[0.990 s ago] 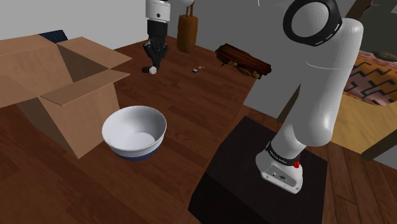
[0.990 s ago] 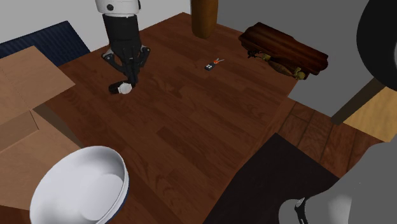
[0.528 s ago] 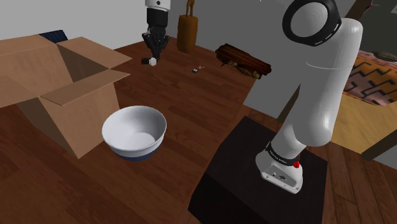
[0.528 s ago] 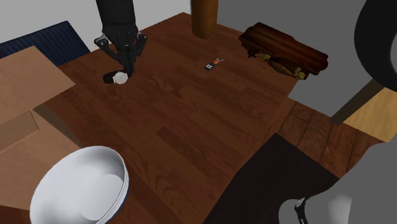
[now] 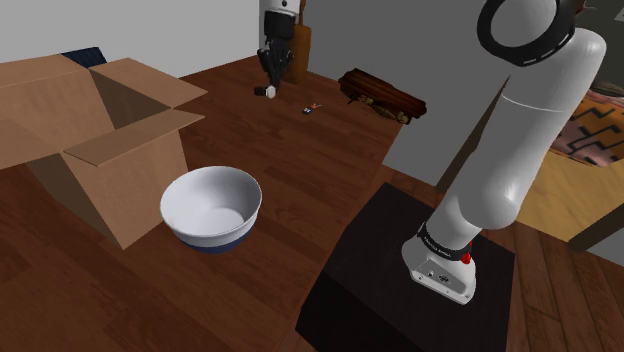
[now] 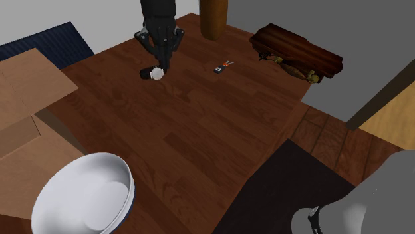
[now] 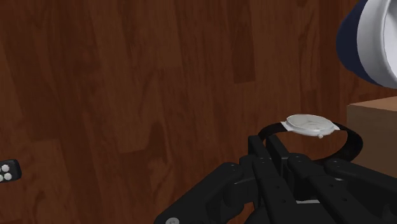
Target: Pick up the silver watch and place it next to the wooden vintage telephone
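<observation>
Shoulder view, read from its left: an open cardboard box [image 5: 100,130] sits at the edge, with a white bowl [image 5: 211,205] just in front of it. Further back, near the middle, the black gripper [image 5: 270,82] hangs fingers-down over the wood-planked surface [image 5: 300,170]. Its fingers are closed on the watch [image 5: 267,91], which dangles at their tips. In the wrist view they pinch its black strap, and the pale silver face lies just beyond them.

Just right of the gripper stands a tall tan wooden upright [image 5: 296,50]. Right again lie a small dark item and, by the grey wall, a low dark wooden piece. I take this to be the telephone, though its form is not plain. The dark stand [image 5: 380,260] and white arm [image 5: 520,150] fill the lower right.

You are at the carry: the pick looks done, the placing is not yet done. Grip firmly, since only the strap is held and the face may swing. Bring the watch over bare planks just beside the telephone without brushing it. Lower until the watch rests flat, then part the fingers. Lift straight up so the strap does not snag.
</observation>
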You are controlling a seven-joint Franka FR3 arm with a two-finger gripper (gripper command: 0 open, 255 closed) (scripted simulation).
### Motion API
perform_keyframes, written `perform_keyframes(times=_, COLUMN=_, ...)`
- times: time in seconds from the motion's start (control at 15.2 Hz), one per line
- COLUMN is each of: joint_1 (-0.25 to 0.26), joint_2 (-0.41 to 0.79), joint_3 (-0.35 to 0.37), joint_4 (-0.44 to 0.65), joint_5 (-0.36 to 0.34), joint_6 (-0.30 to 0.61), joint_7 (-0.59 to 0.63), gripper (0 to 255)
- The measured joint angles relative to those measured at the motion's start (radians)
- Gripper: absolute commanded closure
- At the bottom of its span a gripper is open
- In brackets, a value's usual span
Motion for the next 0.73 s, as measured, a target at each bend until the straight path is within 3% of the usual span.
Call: perform_keyframes(times=0.73, joint_1=-0.118, joint_2=-0.192, joint_3=-0.109, joint_4=-0.238, joint_5=-0.039, joint_6=0.001, joint_7=-0.227, gripper=255)
